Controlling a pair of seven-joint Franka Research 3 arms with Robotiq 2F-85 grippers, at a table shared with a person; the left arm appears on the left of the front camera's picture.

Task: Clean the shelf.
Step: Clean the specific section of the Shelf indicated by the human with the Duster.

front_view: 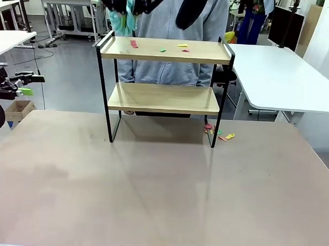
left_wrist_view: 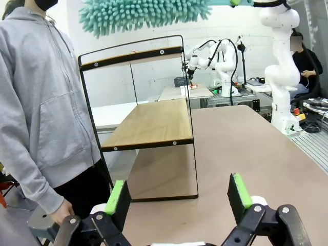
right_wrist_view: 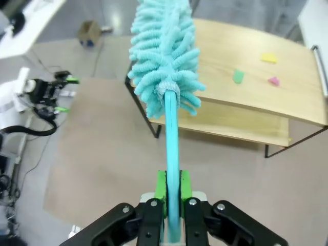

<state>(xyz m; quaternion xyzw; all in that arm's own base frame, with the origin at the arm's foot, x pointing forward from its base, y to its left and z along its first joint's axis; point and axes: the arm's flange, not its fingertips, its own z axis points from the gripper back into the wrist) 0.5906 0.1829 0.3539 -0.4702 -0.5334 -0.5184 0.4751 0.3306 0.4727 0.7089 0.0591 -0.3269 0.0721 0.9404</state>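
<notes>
The right gripper [right_wrist_view: 172,185] is clamped tight on the thin teal handle of a fluffy teal duster [right_wrist_view: 164,56], whose head sticks out straight ahead of its fingers. Beyond and below that head stands the shelf [right_wrist_view: 256,66], a two-tier rack of light wooden boards in a black frame. Its top board carries a yellow scrap [right_wrist_view: 270,58], a green scrap [right_wrist_view: 238,77] and a pink scrap [right_wrist_view: 273,80], all off to one side of the duster head. The left gripper [left_wrist_view: 178,197] sits off the side of the brown table [front_view: 151,187], its green pads spread wide with nothing between them. Ahead of it the shelf is seen end-on, the duster hovering above the top board without touching. A person in a grey hoodie [left_wrist_view: 41,102] stands behind the shelf. More coloured scraps [front_view: 218,133] lie on the table by the shelf leg farthest from the left gripper.
</notes>
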